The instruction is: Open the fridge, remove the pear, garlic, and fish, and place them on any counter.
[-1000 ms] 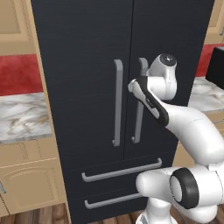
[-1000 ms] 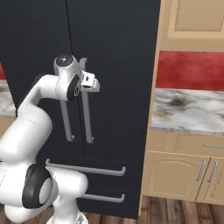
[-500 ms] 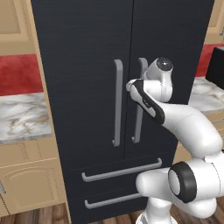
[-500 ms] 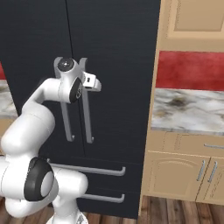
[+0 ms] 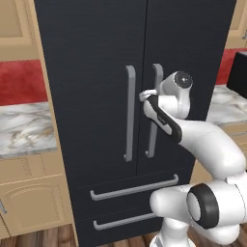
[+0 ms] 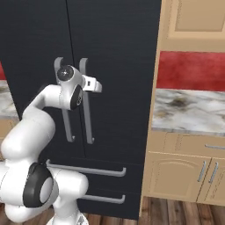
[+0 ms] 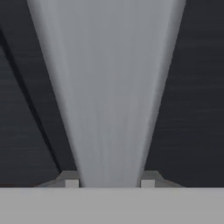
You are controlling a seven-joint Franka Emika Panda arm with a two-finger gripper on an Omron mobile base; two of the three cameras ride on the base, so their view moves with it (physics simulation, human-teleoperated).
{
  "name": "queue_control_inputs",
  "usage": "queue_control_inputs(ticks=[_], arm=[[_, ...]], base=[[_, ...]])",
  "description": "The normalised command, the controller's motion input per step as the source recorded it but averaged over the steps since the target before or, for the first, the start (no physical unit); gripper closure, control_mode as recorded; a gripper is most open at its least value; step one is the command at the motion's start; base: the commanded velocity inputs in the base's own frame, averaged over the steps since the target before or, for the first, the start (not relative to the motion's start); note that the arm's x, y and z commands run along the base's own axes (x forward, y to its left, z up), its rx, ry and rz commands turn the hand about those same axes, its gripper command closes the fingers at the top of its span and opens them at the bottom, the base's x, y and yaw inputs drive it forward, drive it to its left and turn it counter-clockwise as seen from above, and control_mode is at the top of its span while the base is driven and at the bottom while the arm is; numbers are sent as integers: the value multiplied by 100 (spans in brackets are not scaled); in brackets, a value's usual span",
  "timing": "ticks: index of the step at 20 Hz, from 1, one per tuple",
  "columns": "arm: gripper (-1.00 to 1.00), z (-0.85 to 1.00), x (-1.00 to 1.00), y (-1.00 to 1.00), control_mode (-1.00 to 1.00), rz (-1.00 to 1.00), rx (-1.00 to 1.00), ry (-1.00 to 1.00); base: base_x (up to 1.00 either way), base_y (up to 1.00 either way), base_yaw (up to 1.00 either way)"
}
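The tall black fridge [image 5: 91, 53] [image 6: 118, 39] stands with both doors shut, so the pear, garlic and fish are hidden. My gripper [image 5: 147, 94] [image 6: 90, 83] is at the upper part of the right door's long grey handle [image 5: 152, 130] [image 6: 89, 125]. In the hand view that handle [image 7: 109, 87] runs between my two fingertips [image 7: 71, 180], which press against its sides; my gripper [image 7: 109, 181] is shut on it. Marble counter [image 5: 21, 128] [image 6: 189, 110] lies on either side of the fridge.
Two lower drawers with horizontal grey handles [image 5: 135, 189] [image 6: 85, 170] sit below the doors. Tan cabinets [image 6: 184, 171] stand under the counters, with a red backsplash [image 6: 193, 70] above. A dark object [image 5: 239, 72] rests on the right counter. My arm's base stands close in front of the fridge.
The fingers, wide open half a second ago, have closed onto the right door handle. The hand has stayed at about the same height; the doors have not moved.
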Motion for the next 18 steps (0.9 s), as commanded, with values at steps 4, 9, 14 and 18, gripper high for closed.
queue_control_inputs(ticks=[4,9,14,18], arm=[[100,0,-35,-33,-100,0,5,-16],[100,8,-84,-79,-100,0,5,-9],[100,14,-84,-100,-100,-4,5,0],[100,6,-65,-100,-100,-9,5,2]], base=[[0,0,0],[0,0,0],[0,0,0],[0,0,0]])
